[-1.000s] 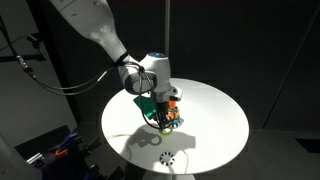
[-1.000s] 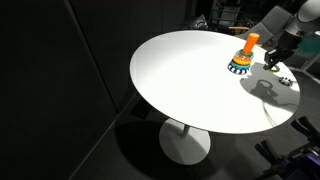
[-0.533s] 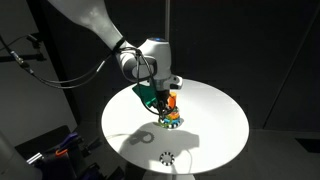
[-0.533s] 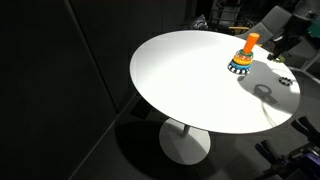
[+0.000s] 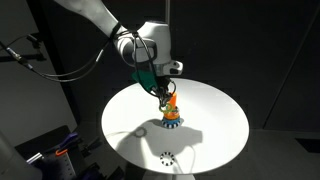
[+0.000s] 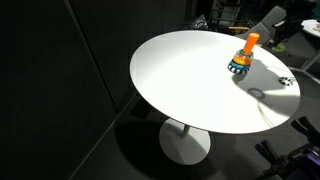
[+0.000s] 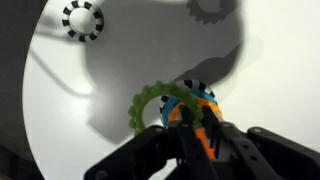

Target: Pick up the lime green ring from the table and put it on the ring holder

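Jaws clamped on lime green ring (image 7: 138, 105)

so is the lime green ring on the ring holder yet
Not on. In an exterior view the gripper hangs beside the ring holder, and the wrist view shows it gripping the lime green ring.

Exterior views overlook the table (image 5: 215, 125); wrist looks down.

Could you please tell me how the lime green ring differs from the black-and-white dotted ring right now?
Colour: the lime green ring is plain yellow-green; the dotted ring is white with black marks.
Place: the lime green ring is gripped in the hand beside the ring holder; the dotted ring lies flat on the table, apart from them.
Both are small rings.
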{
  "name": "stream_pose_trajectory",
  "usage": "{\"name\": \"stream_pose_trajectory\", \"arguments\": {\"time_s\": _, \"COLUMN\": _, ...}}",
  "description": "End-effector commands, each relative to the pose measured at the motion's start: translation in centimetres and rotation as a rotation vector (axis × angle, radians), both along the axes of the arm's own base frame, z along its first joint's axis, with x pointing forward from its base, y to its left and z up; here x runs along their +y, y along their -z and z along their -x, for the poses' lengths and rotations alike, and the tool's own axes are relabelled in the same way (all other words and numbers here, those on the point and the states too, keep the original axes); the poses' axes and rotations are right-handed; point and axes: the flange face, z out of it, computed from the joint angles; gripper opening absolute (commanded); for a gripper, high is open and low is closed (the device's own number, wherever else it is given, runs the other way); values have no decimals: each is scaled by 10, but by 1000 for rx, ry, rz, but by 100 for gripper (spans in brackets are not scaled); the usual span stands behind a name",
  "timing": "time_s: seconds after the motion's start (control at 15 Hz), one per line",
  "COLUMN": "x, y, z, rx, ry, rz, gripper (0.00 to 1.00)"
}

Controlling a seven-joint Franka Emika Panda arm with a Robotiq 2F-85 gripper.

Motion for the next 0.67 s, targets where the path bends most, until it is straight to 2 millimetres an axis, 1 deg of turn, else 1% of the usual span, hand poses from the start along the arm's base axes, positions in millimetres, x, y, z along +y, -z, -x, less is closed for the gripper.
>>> {"name": "stream_pose_trajectory", "arguments": {"time_s": 0.0, "x": 10, "y": -23, "z": -9, "rx": -13, "ry": 28, "rz": -5, "gripper": 7}}
{"name": "stream_pose_trajectory", "arguments": {"time_s": 0.27, "x": 20, "y": -34, "z": -22, "rx": -26, "ry": 52, "rz": -8, "gripper": 7}}
{"name": "stream_pose_trajectory", "arguments": {"time_s": 0.6, "x": 27, "y": -47, "z": -41, "rx": -28, "ry": 67, "rz": -19, "gripper": 7}}
